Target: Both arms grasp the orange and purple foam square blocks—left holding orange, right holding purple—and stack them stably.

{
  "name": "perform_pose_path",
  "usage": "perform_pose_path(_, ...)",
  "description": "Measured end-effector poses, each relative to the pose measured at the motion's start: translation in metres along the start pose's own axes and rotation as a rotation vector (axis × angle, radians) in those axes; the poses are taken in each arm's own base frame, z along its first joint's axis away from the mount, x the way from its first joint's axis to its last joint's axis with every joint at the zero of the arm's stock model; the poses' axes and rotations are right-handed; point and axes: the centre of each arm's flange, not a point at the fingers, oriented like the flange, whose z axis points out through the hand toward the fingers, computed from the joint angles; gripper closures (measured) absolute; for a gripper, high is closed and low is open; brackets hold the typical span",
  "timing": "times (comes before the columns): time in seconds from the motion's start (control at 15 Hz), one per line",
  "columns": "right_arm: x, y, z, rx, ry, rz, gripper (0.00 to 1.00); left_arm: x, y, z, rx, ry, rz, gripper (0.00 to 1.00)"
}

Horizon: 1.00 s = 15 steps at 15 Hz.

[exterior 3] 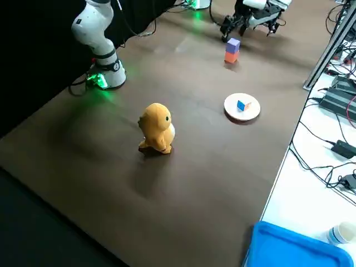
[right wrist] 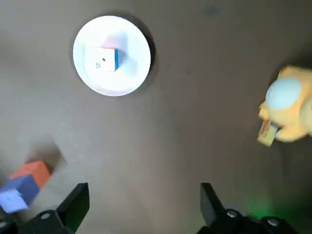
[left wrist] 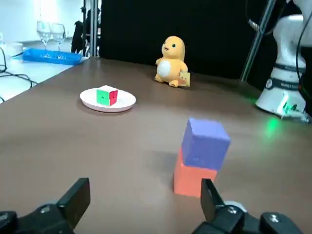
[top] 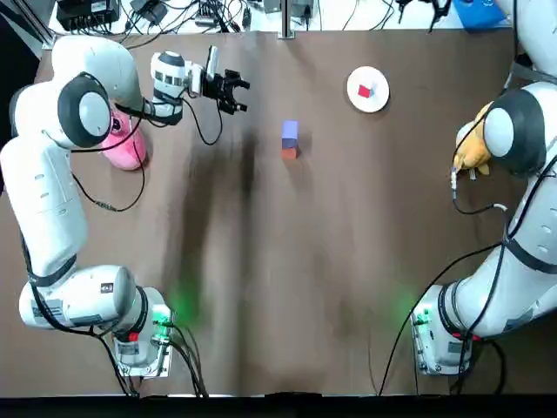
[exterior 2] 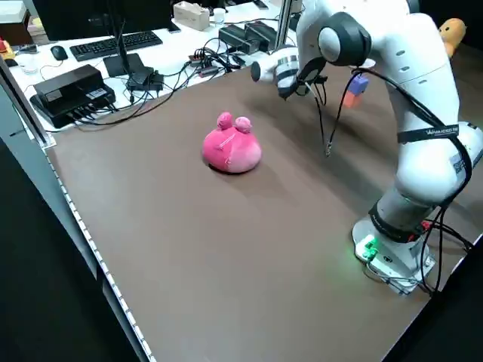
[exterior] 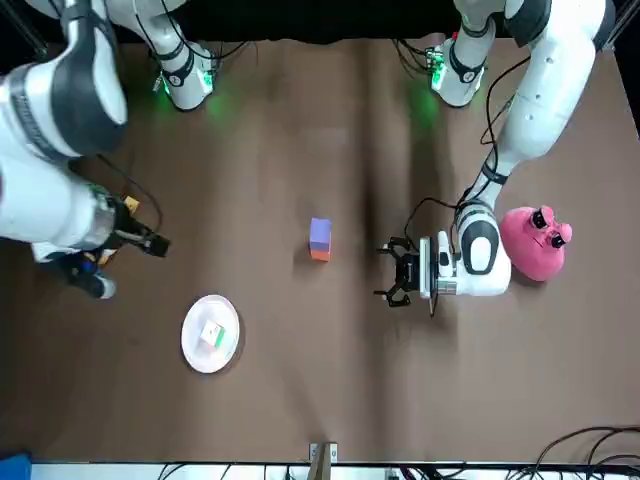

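The purple block (top: 290,131) sits on top of the orange block (top: 289,153) in the far middle of the table, as a small two-block stack. Neither gripper touches it. My left gripper (top: 237,93) lies low over the table to the stack's left, fingers open and pointed toward it. In the left wrist view the purple block (left wrist: 204,143) rests slightly skewed on the orange block (left wrist: 191,181), beyond the open fingertips (left wrist: 78,195). My right gripper (right wrist: 144,200) hangs open high above the table's right side, with the stack (right wrist: 22,183) far off below.
A white plate (top: 376,101) holding a small colourful cube stands to the right of the stack at the back. A pink plush (top: 127,144) lies by the left arm and a yellow plush (top: 473,150) under the right arm. Cables run along the far edge.
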Motion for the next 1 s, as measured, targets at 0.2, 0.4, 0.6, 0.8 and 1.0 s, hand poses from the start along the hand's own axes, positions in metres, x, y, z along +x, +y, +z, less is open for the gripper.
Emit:
perform_pose_path(0.2, 0.006, 0.067, -0.035, 0.029, 0.018, -0.140, 0.00, 0.042, 0.008, -0.015, 0.004, -0.043, -0.191, 0.00)
perform_pose_path(0.4, -0.004, 0.107, -0.061, -0.023, 0.036, -0.224, 0.00, 0.058, 0.016, -0.023, 0.010, -0.071, -0.287, 0.00)
perform_pose_path(0.6, -0.015, 0.122, -0.074, -0.046, 0.054, -0.284, 0.00, 0.066, 0.020, -0.028, 0.018, -0.095, -0.447, 0.00)
perform_pose_path(0.8, -0.027, 0.139, -0.077, -0.024, 0.091, -0.293, 0.00, 0.078, 0.023, -0.034, 0.024, -0.154, -0.579, 0.00)
perform_pose_path(1.0, -0.054, 0.152, -0.073, -0.005, 0.100, -0.305, 0.00, 0.096, 0.027, -0.045, 0.044, -0.214, -0.763, 0.00)
